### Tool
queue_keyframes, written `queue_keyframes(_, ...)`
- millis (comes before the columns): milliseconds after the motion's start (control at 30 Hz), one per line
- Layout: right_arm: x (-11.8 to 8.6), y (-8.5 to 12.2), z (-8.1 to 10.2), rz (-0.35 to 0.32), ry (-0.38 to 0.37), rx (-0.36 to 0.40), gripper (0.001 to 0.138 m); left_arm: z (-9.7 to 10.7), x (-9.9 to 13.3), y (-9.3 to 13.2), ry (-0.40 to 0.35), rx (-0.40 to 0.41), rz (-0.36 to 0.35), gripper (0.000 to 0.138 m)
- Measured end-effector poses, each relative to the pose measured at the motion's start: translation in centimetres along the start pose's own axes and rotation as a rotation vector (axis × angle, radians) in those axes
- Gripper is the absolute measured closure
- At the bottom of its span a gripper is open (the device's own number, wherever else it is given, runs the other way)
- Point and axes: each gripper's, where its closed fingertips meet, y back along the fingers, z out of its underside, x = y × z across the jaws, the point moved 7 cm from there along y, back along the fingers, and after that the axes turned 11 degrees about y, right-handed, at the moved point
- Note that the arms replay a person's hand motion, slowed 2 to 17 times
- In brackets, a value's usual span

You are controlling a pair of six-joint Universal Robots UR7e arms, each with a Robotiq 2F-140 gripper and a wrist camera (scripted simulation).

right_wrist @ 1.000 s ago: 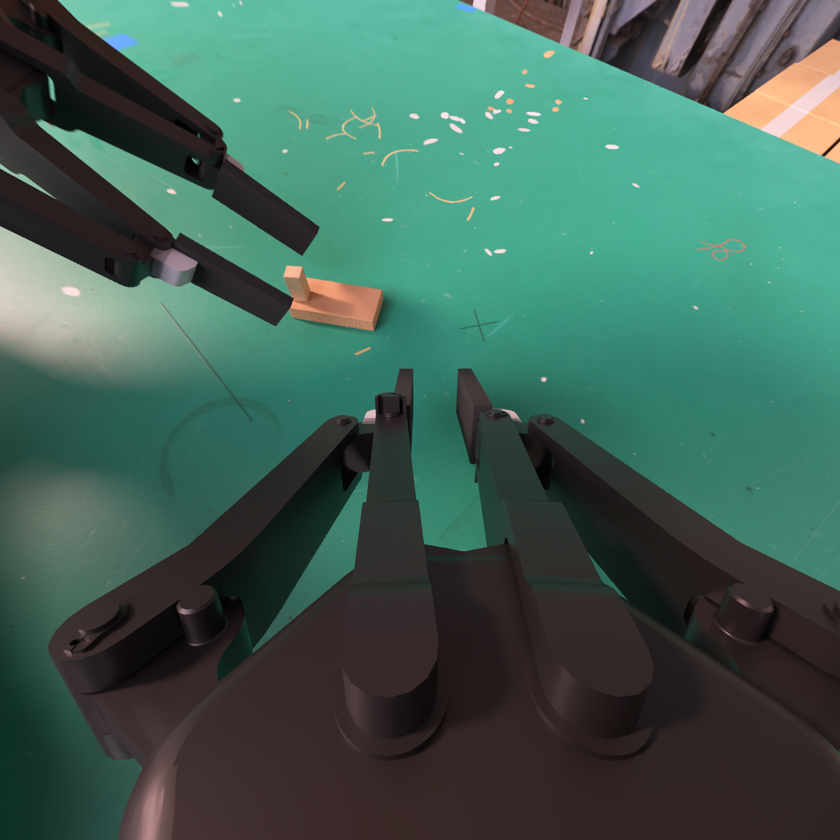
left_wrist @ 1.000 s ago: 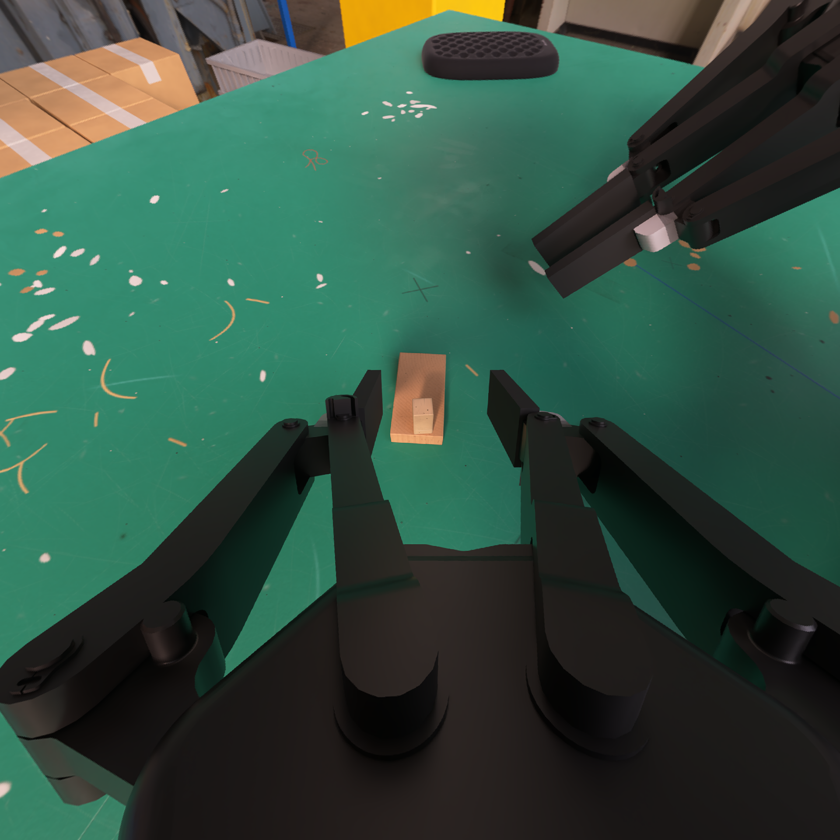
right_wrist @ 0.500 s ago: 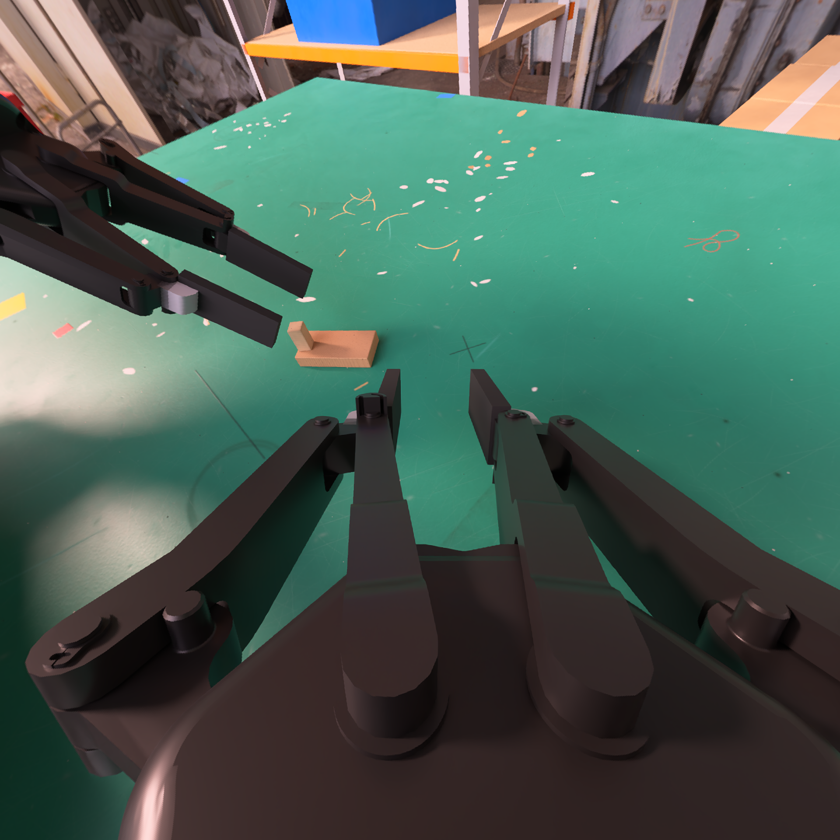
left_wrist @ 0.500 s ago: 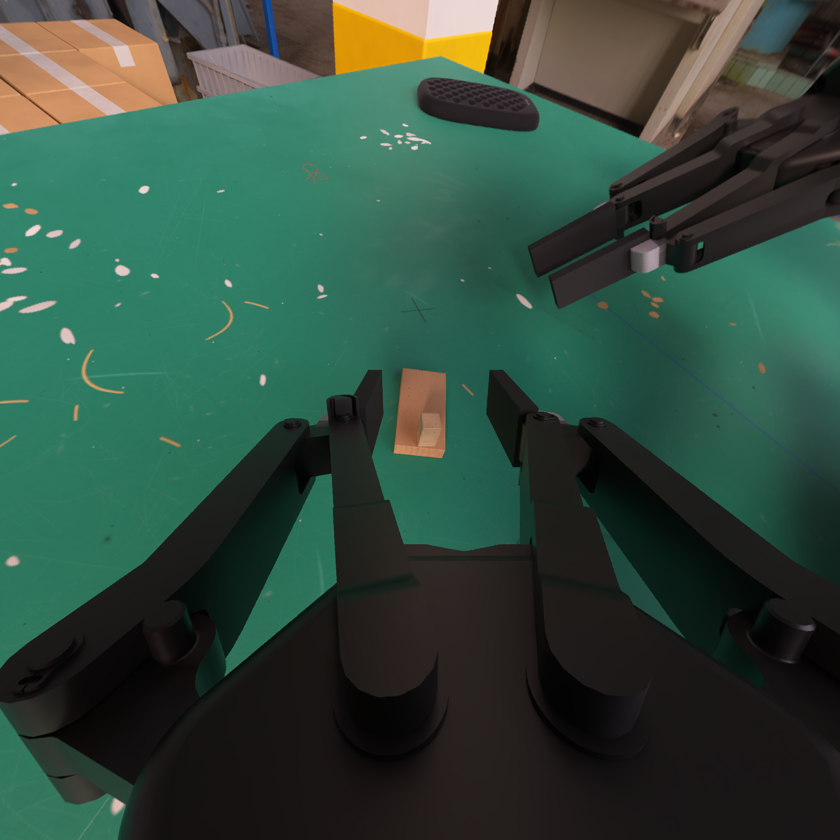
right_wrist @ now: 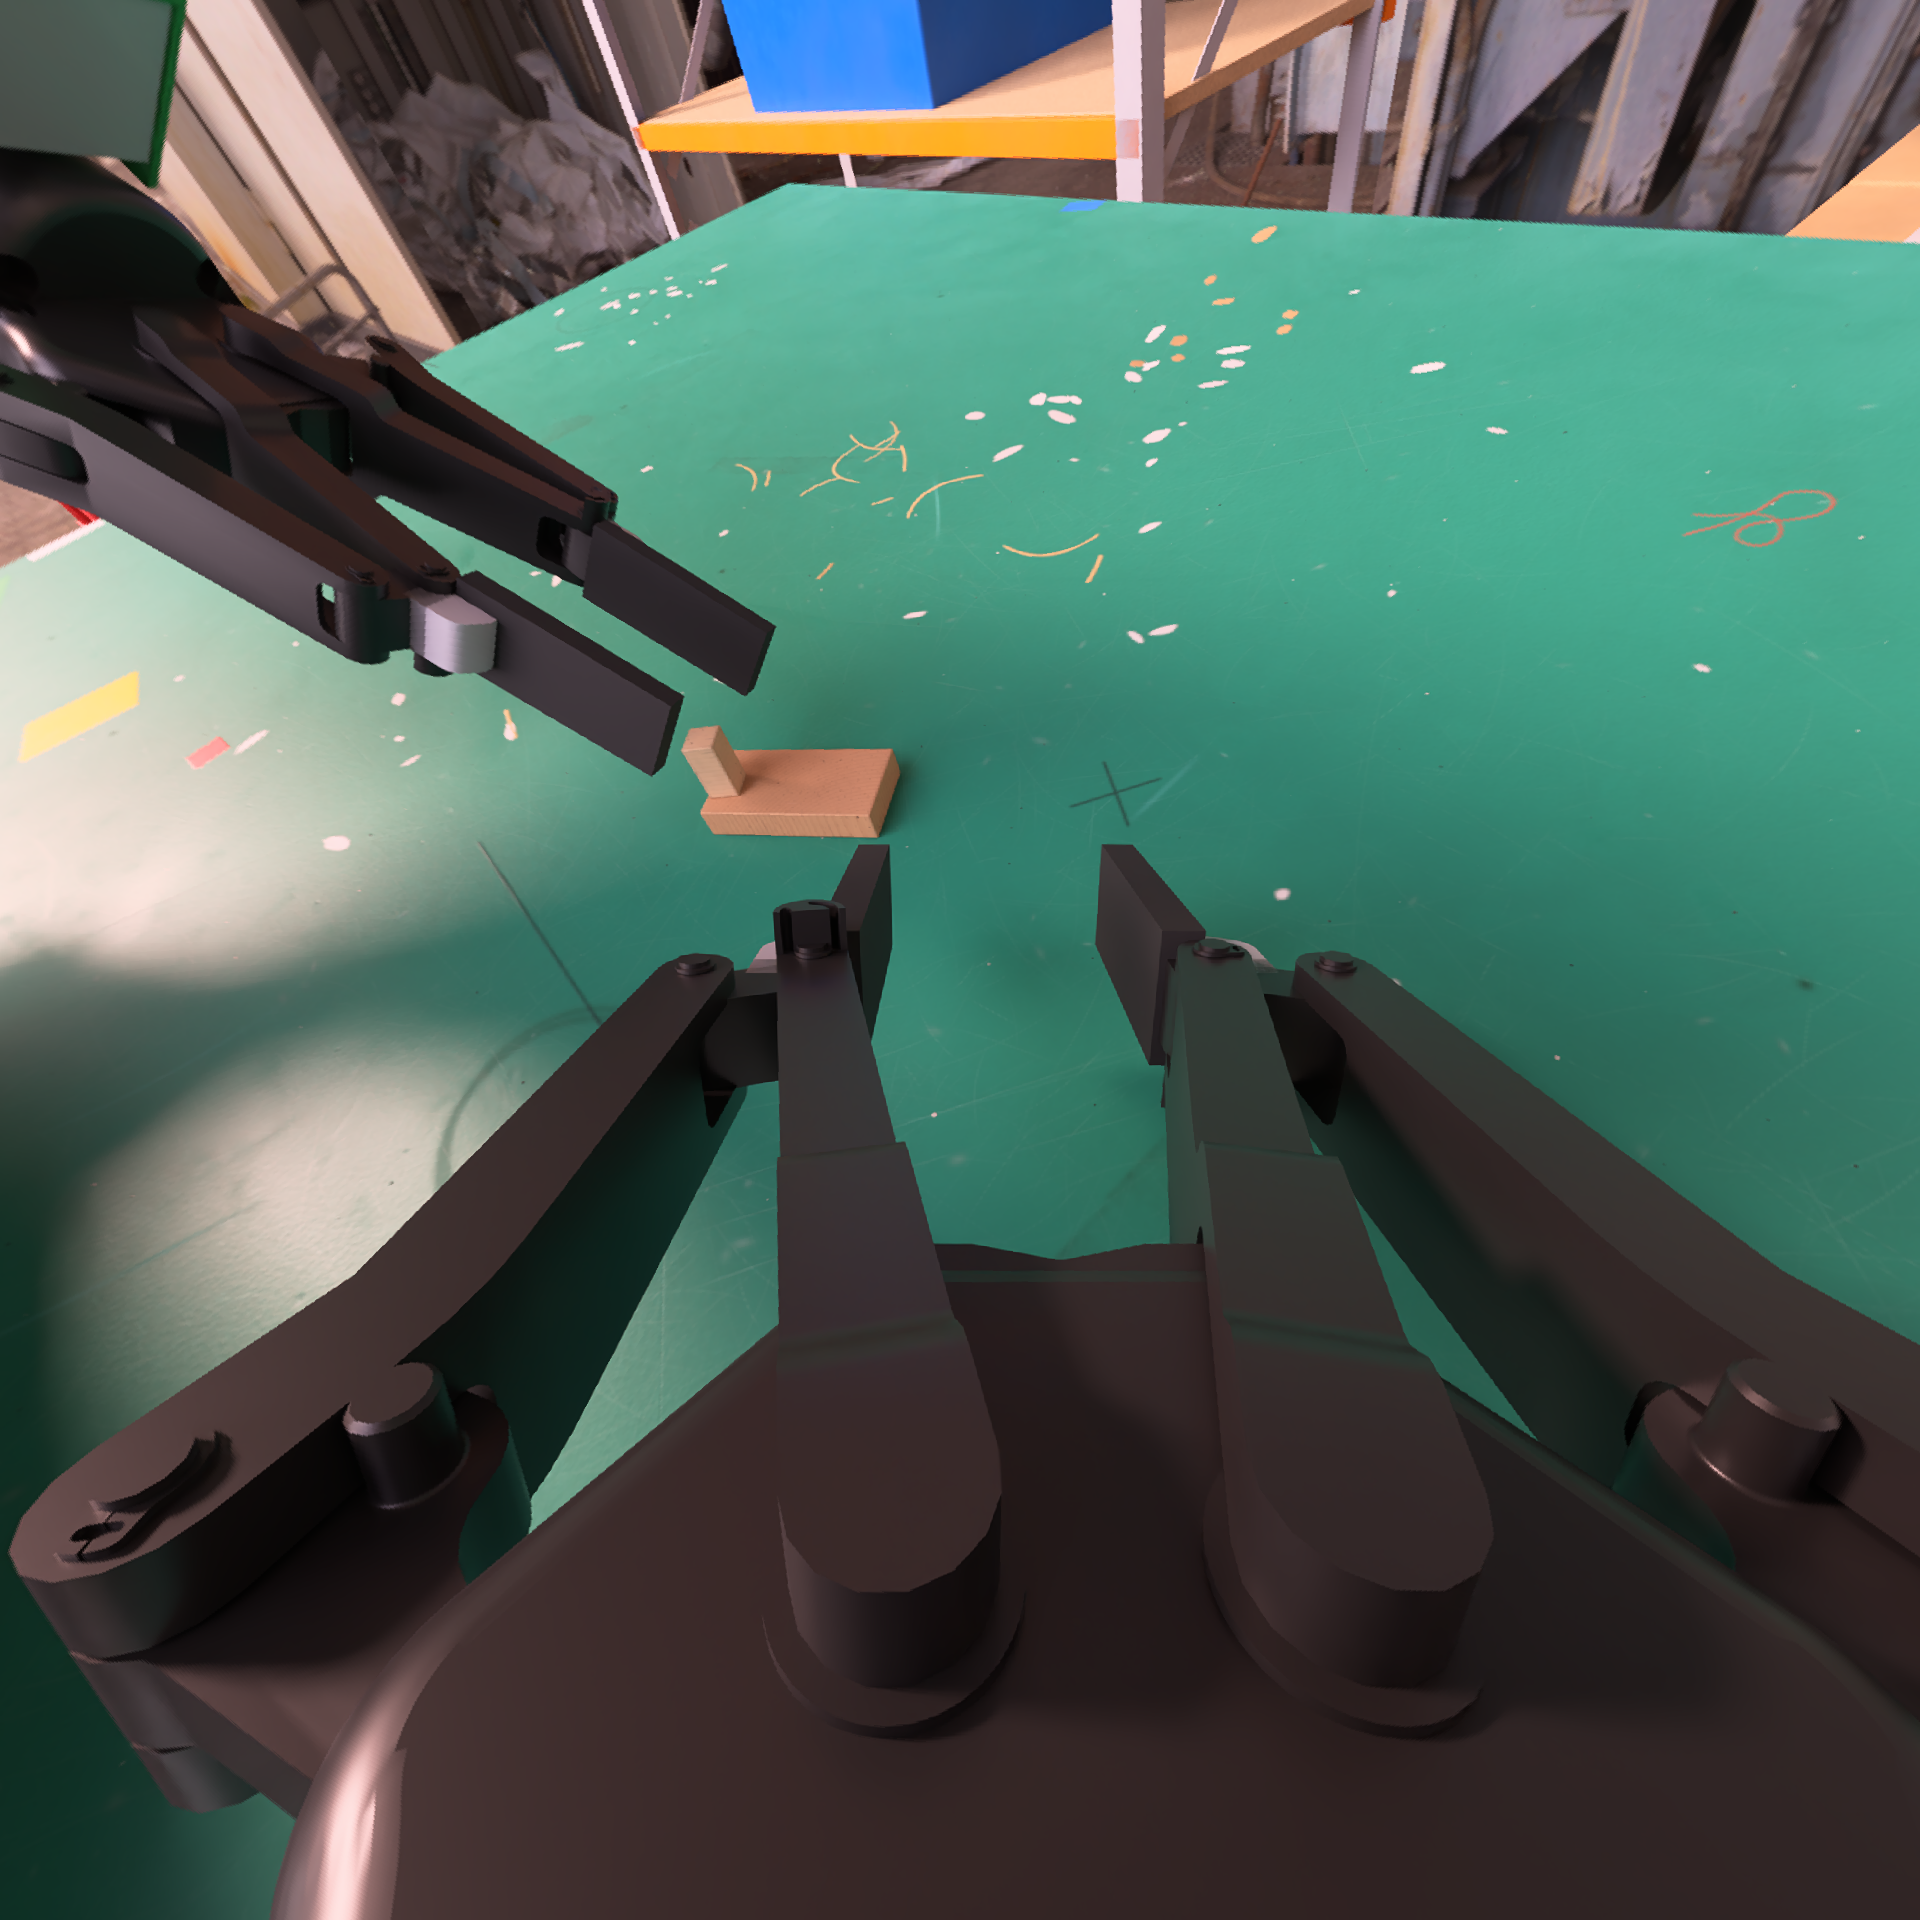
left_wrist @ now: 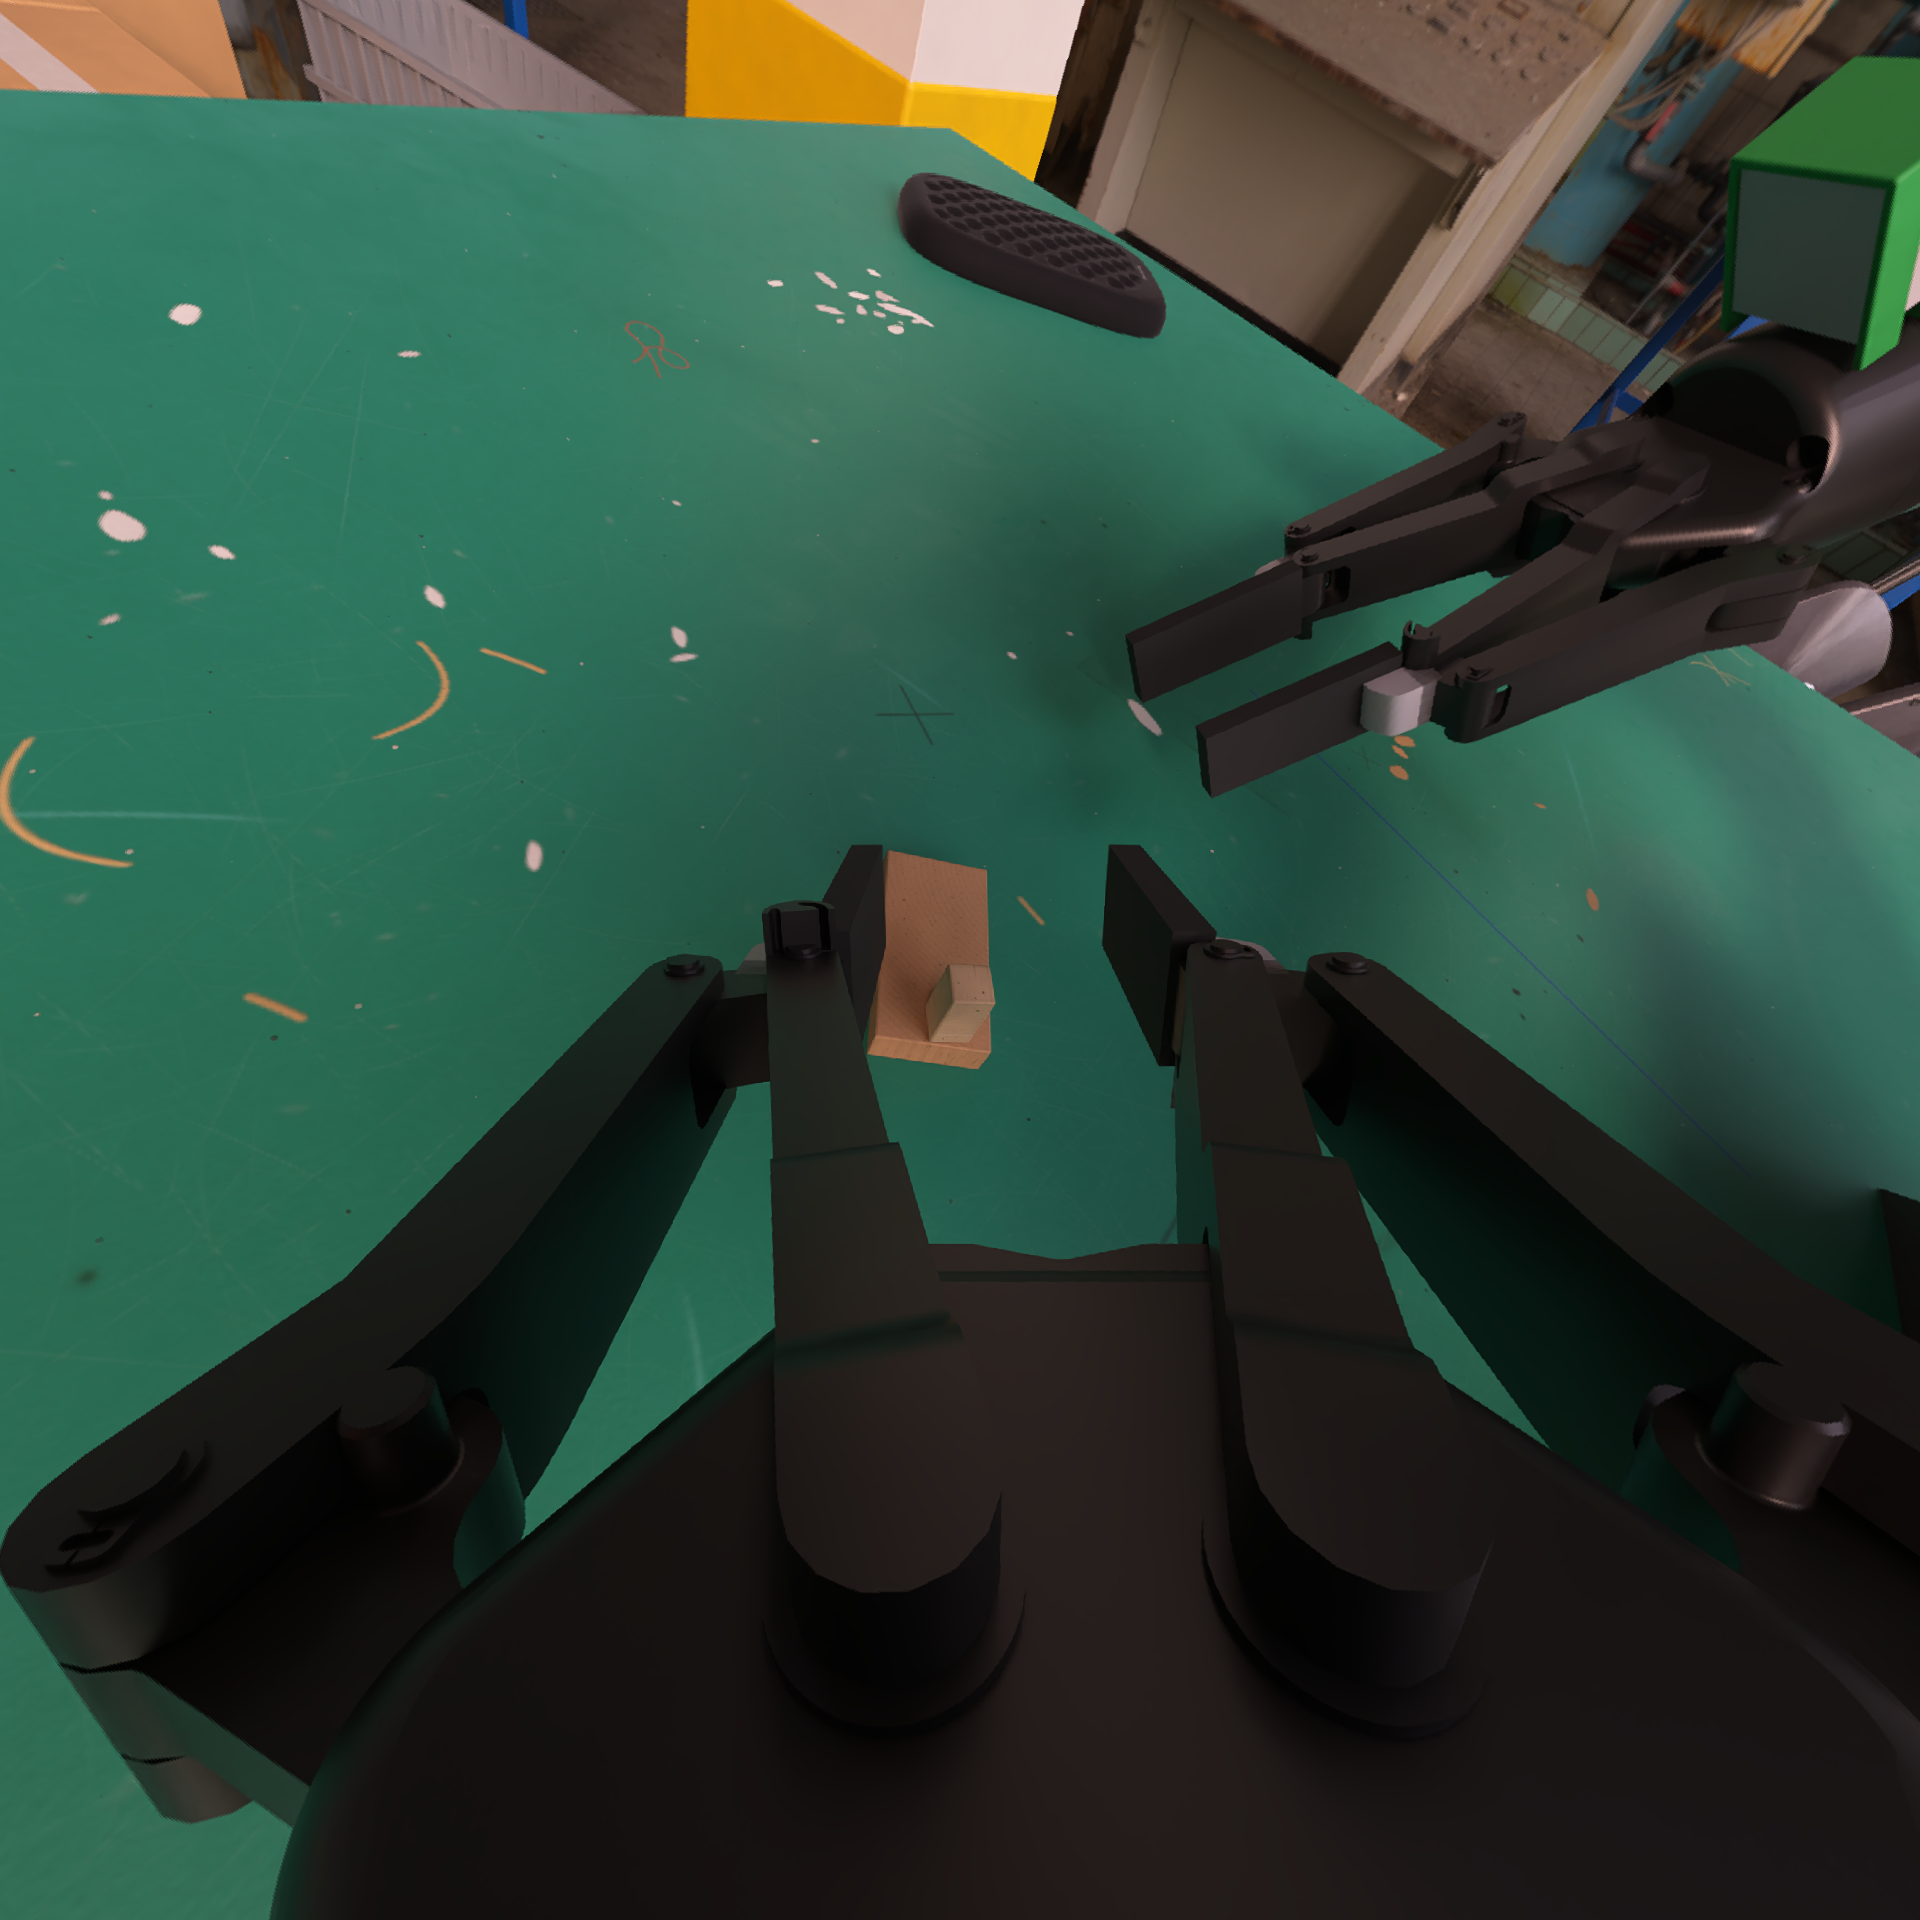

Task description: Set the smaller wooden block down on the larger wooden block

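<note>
The larger wooden block [left_wrist: 928, 935] lies flat on the green table [left_wrist: 520, 520]. The smaller wooden block [left_wrist: 958, 1002] stands upright on its near end. Both show in the right wrist view, the larger block [right_wrist: 810, 795] with the smaller block [right_wrist: 713, 758] on its left end. My left gripper [left_wrist: 982, 894] is open and empty, raised above and behind the blocks; it also shows in the right wrist view [right_wrist: 696, 675]. My right gripper [right_wrist: 982, 894] is open and empty, back from the blocks; it also shows in the left wrist view [left_wrist: 1174, 717].
A black perforated pad [left_wrist: 1029, 255] lies at the table's far edge. White and orange specks and curls [left_wrist: 426, 686] are scattered on the table. Shelving with a blue box [right_wrist: 914, 52] stands beyond the far edge in the right wrist view.
Both grippers have drawn up and back from the blocks. My right gripper's fingers have opened wider. The smaller block stays standing on the larger one.
</note>
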Motion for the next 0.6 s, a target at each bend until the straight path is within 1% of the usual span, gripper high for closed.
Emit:
queue_keyframes(100, 0.0, -0.4, 0.1, 0.023, 0.020, -0.011, 0.084, 0.0, -0.2, -0.2, -0.003, 0.003, -0.001, 0.083)
queue_keyframes(333, -0.2, -1.2, 0.5, 0.058, 0.073, -0.062, 0.082, -0.1, -0.3, -0.6, -0.024, 0.001, -0.010, 0.083)
queue_keyframes(433, -0.3, -1.3, 0.5, 0.074, 0.092, -0.067, 0.081, -0.2, -0.4, -0.7, -0.030, 0.002, -0.016, 0.083)
queue_keyframes(600, -0.4, -1.3, 0.4, 0.087, 0.095, -0.074, 0.081, -0.2, -0.3, -0.8, -0.043, -0.007, -0.024, 0.082)
